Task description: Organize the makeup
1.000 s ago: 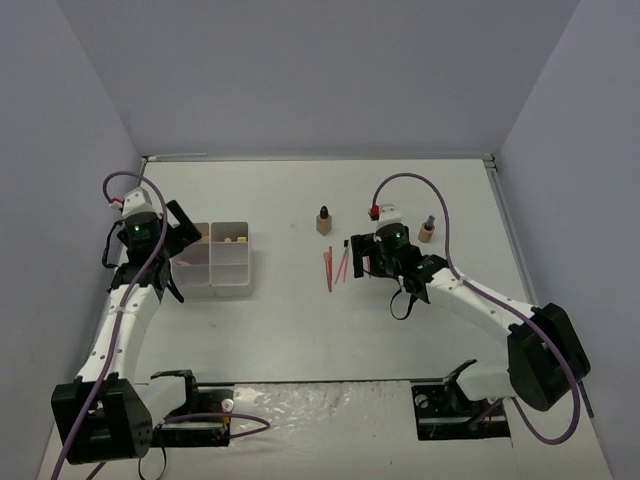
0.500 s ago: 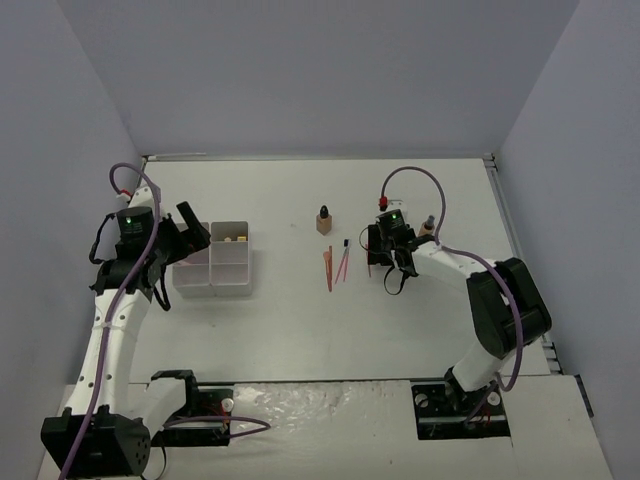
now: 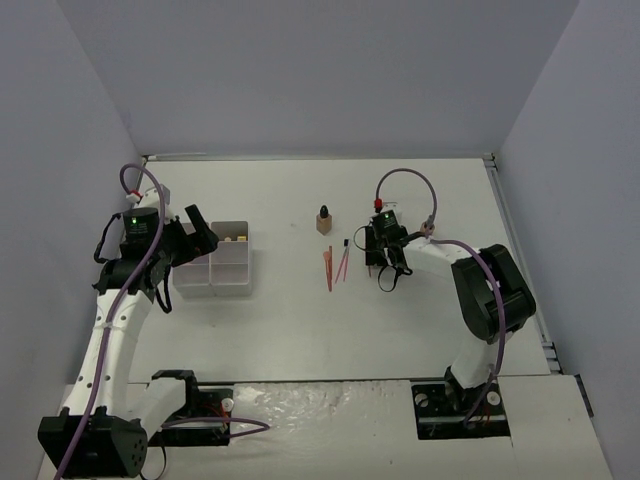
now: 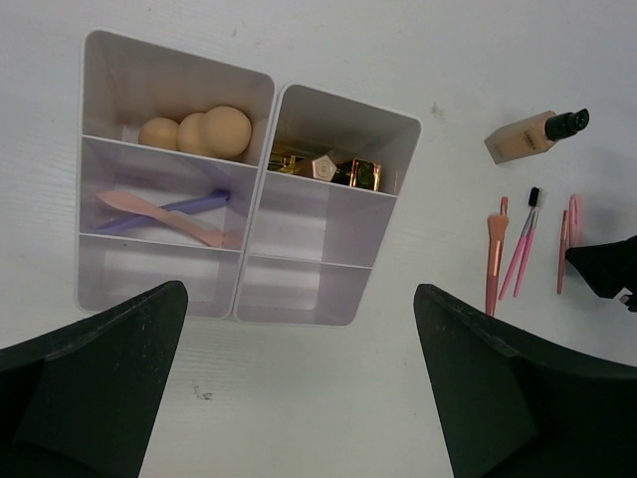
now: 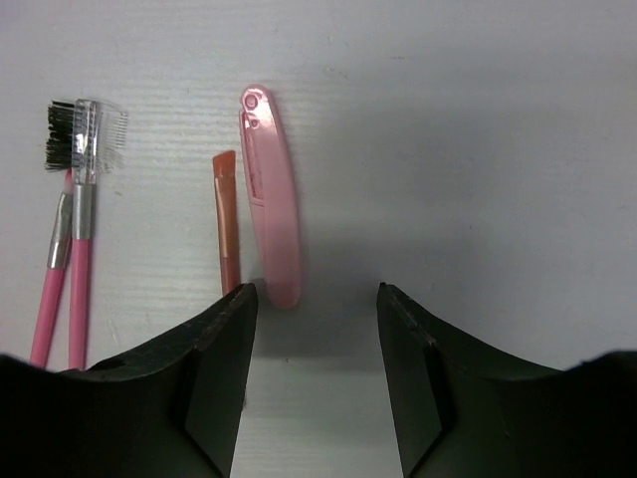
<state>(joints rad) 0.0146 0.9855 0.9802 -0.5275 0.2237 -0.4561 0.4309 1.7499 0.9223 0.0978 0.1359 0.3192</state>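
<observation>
The white organizer (image 4: 323, 304) holds peach sponges (image 4: 196, 129), black-gold lipstick tubes (image 4: 340, 171) and a pink and a lilac stick (image 4: 164, 207). My left gripper (image 4: 296, 294) hangs open and empty above it. A tan bottle (image 3: 324, 221) lies on the table; a second one (image 3: 427, 229) sits behind my right arm. My right gripper (image 5: 314, 294) is open and empty, low over the table (image 3: 371, 252). A flat pink stick (image 5: 270, 194) and a thin orange brush (image 5: 227, 219) lie just ahead of its left finger. Pink brushes (image 3: 335, 266) lie further left.
The organizer (image 3: 212, 266) sits left of centre on the table. Grey walls close in the back and both sides. The arm bases stand at the near edge.
My left gripper has shifted right, over the organizer. My right arm has folded in; its gripper has moved down, staying by the pink sticks.
</observation>
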